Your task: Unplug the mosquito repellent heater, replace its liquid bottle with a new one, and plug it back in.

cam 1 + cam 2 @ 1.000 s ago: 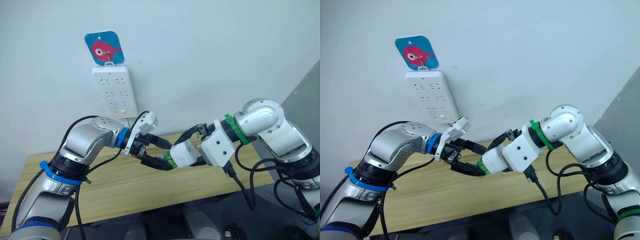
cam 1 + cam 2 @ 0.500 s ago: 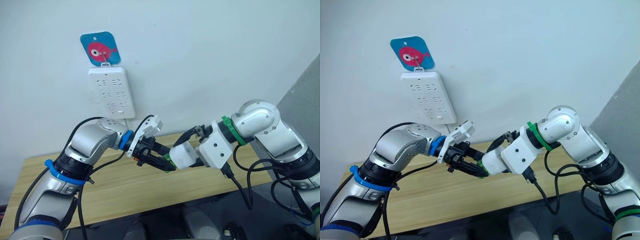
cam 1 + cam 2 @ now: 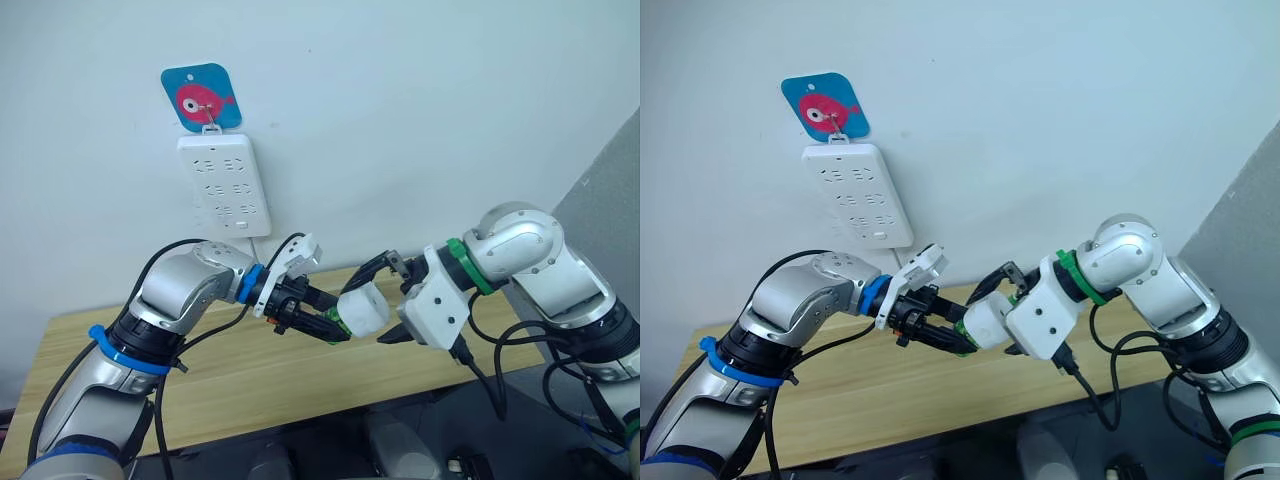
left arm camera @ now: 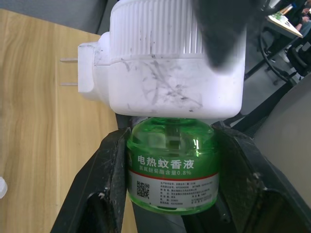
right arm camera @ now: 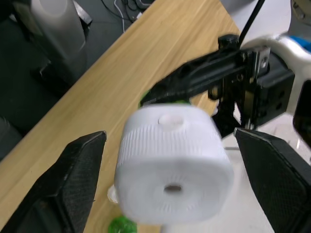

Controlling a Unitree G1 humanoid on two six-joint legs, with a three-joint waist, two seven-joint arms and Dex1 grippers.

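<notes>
The mosquito repellent heater (image 4: pixel 175 73) looked like white matt plastic, ribbed with fine vertical grooves around its upper part and smudged with dark scuff marks on its smooth lower band; two thin metal prongs stuck out of its side. The liquid bottle (image 4: pixel 171 170) under it was clear green plastic or glass, glossy, with a smooth printed label in green and white. The left gripper's fingers (image 4: pixel 109 184) were black, matt and slightly grainy. The right gripper's fingers (image 5: pixel 73 179) were likewise black and matt. The counter (image 3: pixel 240 370) was light wood with visible grain and a satin finish. The power strip (image 3: pixel 224 185) was smooth white plastic on a matt painted wall (image 3: pixel 420 110).
</notes>
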